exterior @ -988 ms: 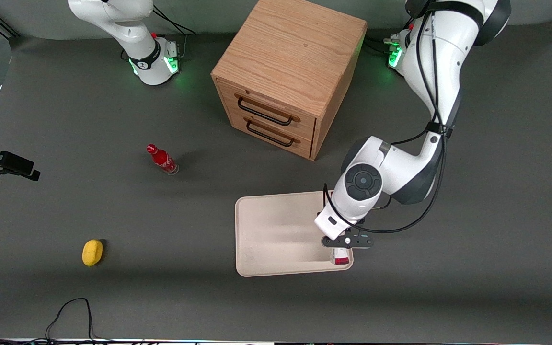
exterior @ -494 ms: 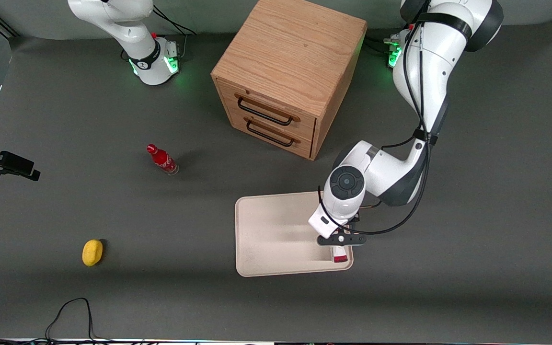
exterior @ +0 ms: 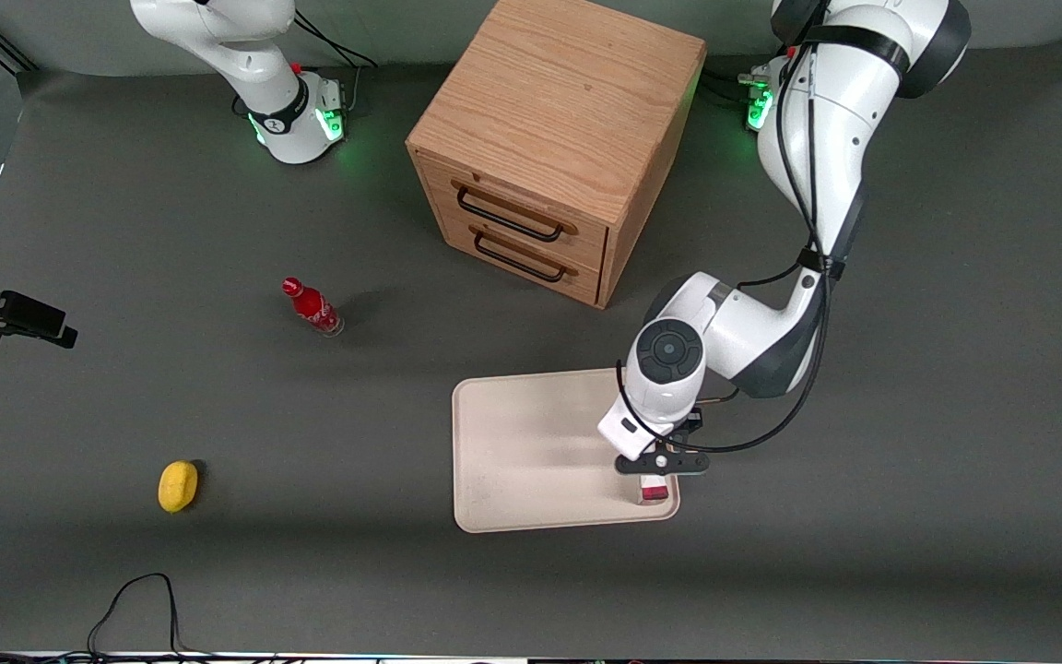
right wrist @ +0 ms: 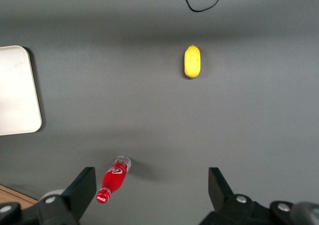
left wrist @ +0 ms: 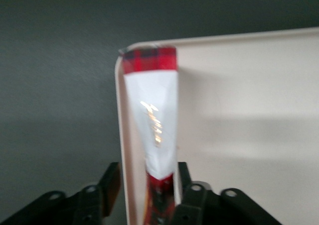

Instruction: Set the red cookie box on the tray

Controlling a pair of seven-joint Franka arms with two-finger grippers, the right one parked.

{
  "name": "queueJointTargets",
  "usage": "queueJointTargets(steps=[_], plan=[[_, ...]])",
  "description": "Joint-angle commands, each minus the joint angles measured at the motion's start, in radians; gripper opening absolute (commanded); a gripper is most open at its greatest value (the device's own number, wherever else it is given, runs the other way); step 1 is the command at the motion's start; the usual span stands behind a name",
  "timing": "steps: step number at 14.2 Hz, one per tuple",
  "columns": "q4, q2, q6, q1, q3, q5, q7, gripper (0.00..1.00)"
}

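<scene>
The red cookie box lies inside the cream-white tray, along its rim, with its plaid red end at the tray's corner. My left gripper is open and straddles the box's other end. One finger stands clear of the box, over the rim, and the other finger is close beside the box. In the front view the gripper hangs over the corner of the tray nearest the camera, toward the working arm's end. Only a small red end of the box shows below it.
A wooden two-drawer cabinet stands farther from the camera than the tray. A small red bottle and a yellow fruit lie toward the parked arm's end. A black cable loops at the table's near edge.
The left arm's wrist has shifted slightly toward the parked arm's end over the tray corner. Less of the box's red end now shows below the gripper.
</scene>
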Motion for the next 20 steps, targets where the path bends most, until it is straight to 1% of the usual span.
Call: queueJointTargets(steps=[1,3,4,6,8,10,11,13,15,18,20], plan=[[-0.015,-0.143,-0.168,0.037,0.013,0.017,-0.013,1.0],[-0.02,-0.261,-0.306,0.095,0.01,0.003,0.05,1.0],[-0.023,-0.317,-0.372,0.118,0.01,-0.006,0.126,1.0],[-0.04,-0.428,-0.48,0.164,0.016,-0.061,0.255,1.0],[-0.133,-0.557,-0.502,0.204,0.042,-0.136,0.328,1.0],[-0.248,-0.678,-0.494,0.224,0.099,-0.253,0.36,1.0],[-0.296,-0.729,-0.493,0.243,0.114,-0.287,0.394,1.0],[-0.368,-0.812,-0.486,0.275,0.119,-0.296,0.499,1.0],[-0.42,-0.868,-0.479,0.303,0.122,-0.293,0.581,1.0],[-0.443,-0.881,-0.482,0.323,0.124,-0.279,0.647,1.0],[-0.443,-0.875,-0.48,0.323,0.127,-0.279,0.647,1.0]])
